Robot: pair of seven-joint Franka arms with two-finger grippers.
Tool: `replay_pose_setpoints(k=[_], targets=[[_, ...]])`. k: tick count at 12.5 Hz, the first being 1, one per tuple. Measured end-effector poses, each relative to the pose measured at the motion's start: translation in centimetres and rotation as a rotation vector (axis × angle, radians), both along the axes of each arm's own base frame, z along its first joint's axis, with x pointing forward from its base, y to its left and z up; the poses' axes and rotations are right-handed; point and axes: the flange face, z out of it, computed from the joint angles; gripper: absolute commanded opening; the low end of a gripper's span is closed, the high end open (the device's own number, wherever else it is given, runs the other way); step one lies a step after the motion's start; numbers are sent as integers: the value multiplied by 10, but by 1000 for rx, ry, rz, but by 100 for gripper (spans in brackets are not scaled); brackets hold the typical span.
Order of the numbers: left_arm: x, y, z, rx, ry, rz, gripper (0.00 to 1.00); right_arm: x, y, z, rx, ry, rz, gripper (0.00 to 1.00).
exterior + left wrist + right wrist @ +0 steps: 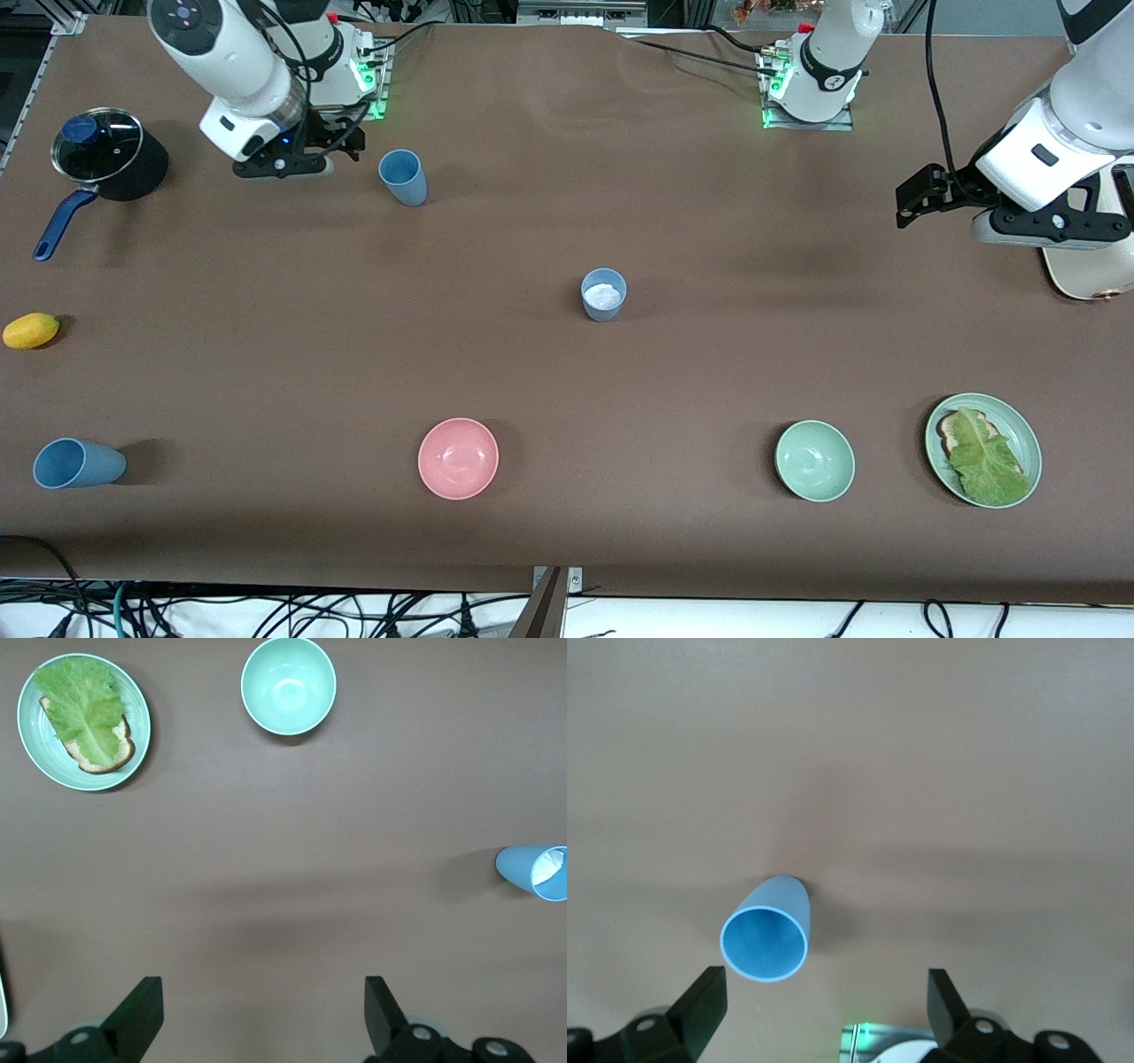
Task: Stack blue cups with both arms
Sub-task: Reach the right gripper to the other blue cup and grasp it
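Observation:
Three blue cups are on the brown table. One blue cup (403,177) stands upright near the right arm's base and shows in the right wrist view (766,935). My right gripper (345,142) (824,1005) hangs open and empty just beside it, apart from it. A second blue cup (603,294) stands mid-table with something white inside; it shows in the left wrist view (536,871). A third blue cup (78,462) lies on its side at the right arm's end, near the front camera. My left gripper (912,202) (263,1010) is open and empty over bare table at the left arm's end.
A black pot with a blue handle (111,159) and a yellow fruit (31,330) are at the right arm's end. A pink bowl (458,458), a pale-green bowl (815,461) and a plate with bread and lettuce (1019,425) lie nearest the front camera. A white object (1090,270) lies under the left arm.

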Motion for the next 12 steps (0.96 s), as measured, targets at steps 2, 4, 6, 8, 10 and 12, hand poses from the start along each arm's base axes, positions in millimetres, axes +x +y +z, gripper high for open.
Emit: replay_pose_setpoints(k=[2,4,6,8,10,12], targets=[[0,-1,0,0,-1,-2,100,-12,9,-28,12,-33,15,100],[0,-3,2,-1,-4,-6,100,-24,16,-50,8,-58,36,100],[0,-3,2,-1,-5,-6,100,-31,12,-70,8,-74,36,100],[0,-2,2,5,-6,-6,100,-36,9,-87,6,-70,38,99],[0,0,3,11,-8,-4,100,-39,8,-101,4,-55,38,99],[0,2,3,11,-9,-2,100,-41,7,-108,0,-38,37,99]])
